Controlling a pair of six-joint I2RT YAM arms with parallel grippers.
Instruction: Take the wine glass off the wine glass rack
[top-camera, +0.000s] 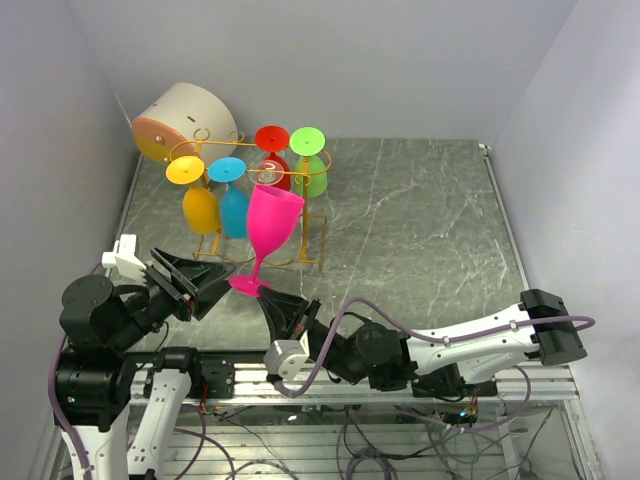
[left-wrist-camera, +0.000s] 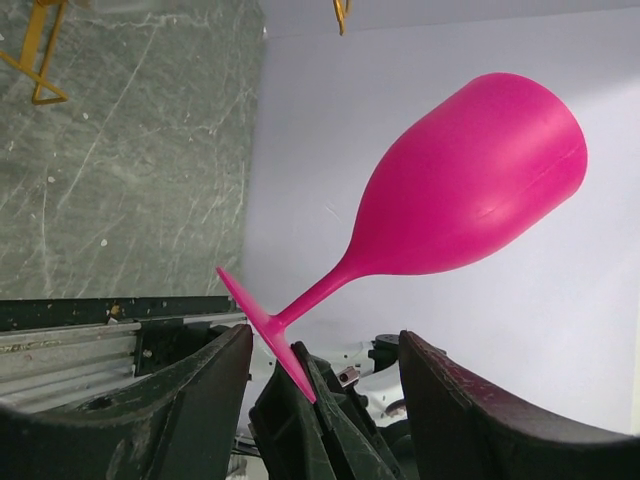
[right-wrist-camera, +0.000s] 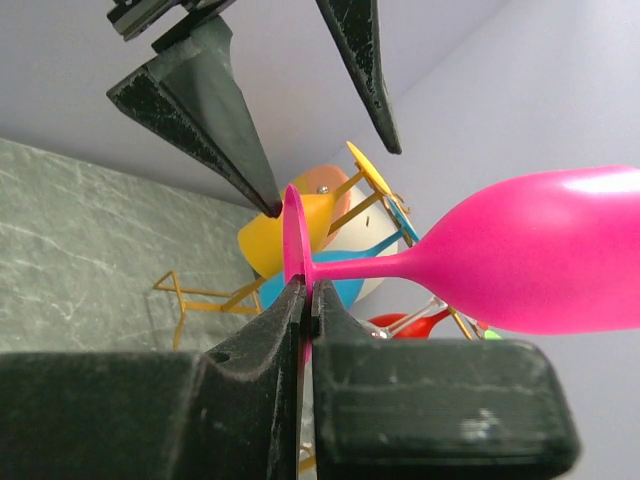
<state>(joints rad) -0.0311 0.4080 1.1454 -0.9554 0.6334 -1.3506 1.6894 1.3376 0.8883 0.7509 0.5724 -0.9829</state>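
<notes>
A pink wine glass (left-wrist-camera: 440, 200) lies tilted across the view, bowl toward 2 o'clock and stem running down to its foot near 7 o'clock. The left gripper (left-wrist-camera: 325, 350) shows at 6 o'clock, jaws wide apart on either side of the foot. Between them the right gripper (left-wrist-camera: 303, 392) appears to pinch the foot's lower rim, though the contact is partly hidden. The grey marble tabletop (left-wrist-camera: 130, 170) fills 10 o'clock, with gold wire of the rack (left-wrist-camera: 41, 50) at 11 o'clock.

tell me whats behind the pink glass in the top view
Gold wire rack holding yellow glass, blue glass, red glass, green glass. The pink wine glass hides part of the red glass and the rack's middle.
</notes>
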